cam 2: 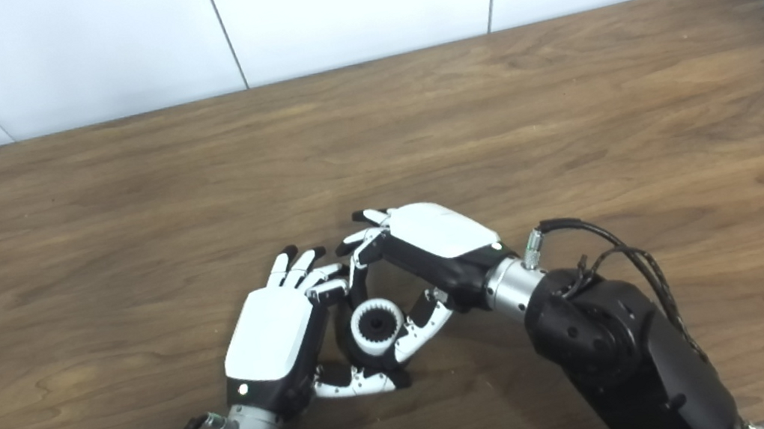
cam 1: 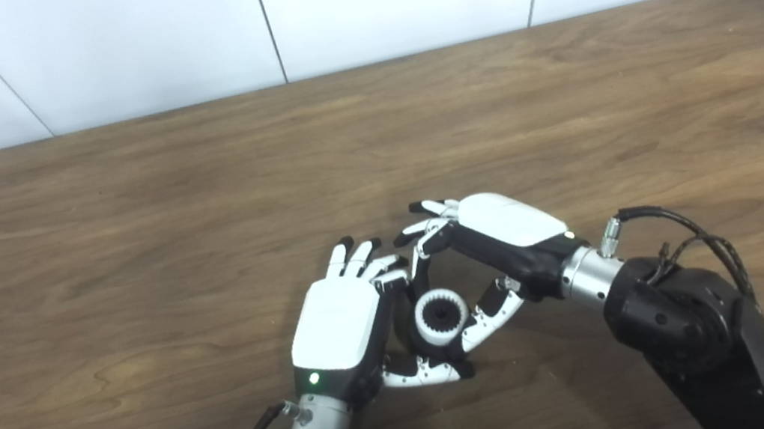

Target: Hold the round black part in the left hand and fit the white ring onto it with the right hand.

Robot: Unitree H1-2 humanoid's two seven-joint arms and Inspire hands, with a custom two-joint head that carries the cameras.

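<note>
My left hand [cam 1: 339, 321] sits low on the wooden table [cam 1: 127, 230], back plate up, its fingers [cam 1: 356, 256] stretched toward the far edge and its thumb [cam 1: 421, 374] curled across beneath the part. Against its palm side I hold the round black part [cam 1: 407, 320], gripped between palm and thumb, though only a dark sliver of it shows past the ring. The white ring [cam 1: 440, 317] sits on the part's face, its toothed dark centre turned up toward my cameras (whether it is fully seated I cannot tell). My right hand [cam 1: 500, 242] comes in from the right and arches over the ring, fingertips near those of my left hand and its thumb [cam 1: 492, 315] pressed against the ring's right rim, so this hand grasps the ring.
</note>
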